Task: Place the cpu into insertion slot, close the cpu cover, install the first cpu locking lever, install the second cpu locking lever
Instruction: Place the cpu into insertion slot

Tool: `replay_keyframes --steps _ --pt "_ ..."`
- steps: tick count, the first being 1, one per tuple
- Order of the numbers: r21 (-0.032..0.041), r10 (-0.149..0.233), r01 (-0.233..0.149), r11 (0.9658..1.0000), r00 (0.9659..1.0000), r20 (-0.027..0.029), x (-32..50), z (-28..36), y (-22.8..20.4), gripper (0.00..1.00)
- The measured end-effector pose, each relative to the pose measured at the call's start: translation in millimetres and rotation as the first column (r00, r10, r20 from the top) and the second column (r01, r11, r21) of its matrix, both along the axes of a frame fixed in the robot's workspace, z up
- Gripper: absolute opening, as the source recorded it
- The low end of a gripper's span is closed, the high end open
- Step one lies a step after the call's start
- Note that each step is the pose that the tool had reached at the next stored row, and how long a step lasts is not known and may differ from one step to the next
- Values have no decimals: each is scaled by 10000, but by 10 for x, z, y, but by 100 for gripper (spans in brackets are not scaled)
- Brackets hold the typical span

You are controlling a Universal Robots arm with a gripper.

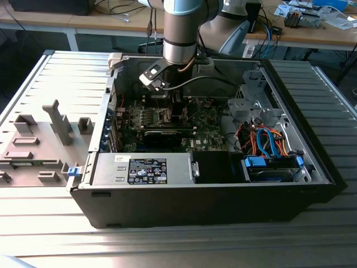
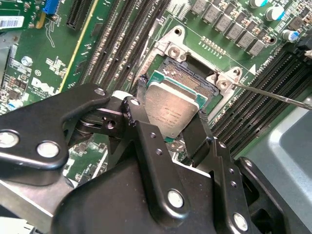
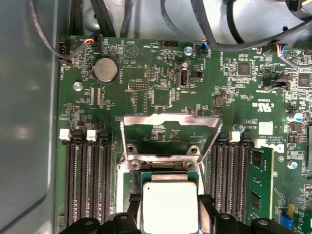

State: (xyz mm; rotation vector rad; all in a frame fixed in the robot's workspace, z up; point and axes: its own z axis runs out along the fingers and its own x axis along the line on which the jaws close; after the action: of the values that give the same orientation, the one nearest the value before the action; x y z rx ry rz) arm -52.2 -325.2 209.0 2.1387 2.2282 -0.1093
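the gripper (image 2: 171,101) is pinching the cpu (image 2: 170,111) flat over the insertion slot (image 2: 194,80), chip sitting a touch back toward the fingers (image 2: 145,136), cpu cover (image 3: 170,120) standing open

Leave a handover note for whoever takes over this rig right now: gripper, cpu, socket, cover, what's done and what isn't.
The gripper is shut on the cpu, pinching two opposite edges.
The cpu hangs over the insertion slot, partly covering it, apparently not seated.
The cpu cover is swung up, open.
Done: cpu in hand at the slot.
Left: seating it, closing the cover, both locking levers.
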Motion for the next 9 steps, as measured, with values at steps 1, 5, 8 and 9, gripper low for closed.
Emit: replay_keyframes --steps 1,5,8,9 --pt "-4 2 -2 10000 10000 0 0 -1 11 54" --pt "-61 65 -65 10000 10000 -1 -17 -32 23 54" --pt "-64 64 -64 10000 10000 0 -64 -46 25 54" --pt "-69 65 -65 10000 10000 0 -65 -53 25 54"
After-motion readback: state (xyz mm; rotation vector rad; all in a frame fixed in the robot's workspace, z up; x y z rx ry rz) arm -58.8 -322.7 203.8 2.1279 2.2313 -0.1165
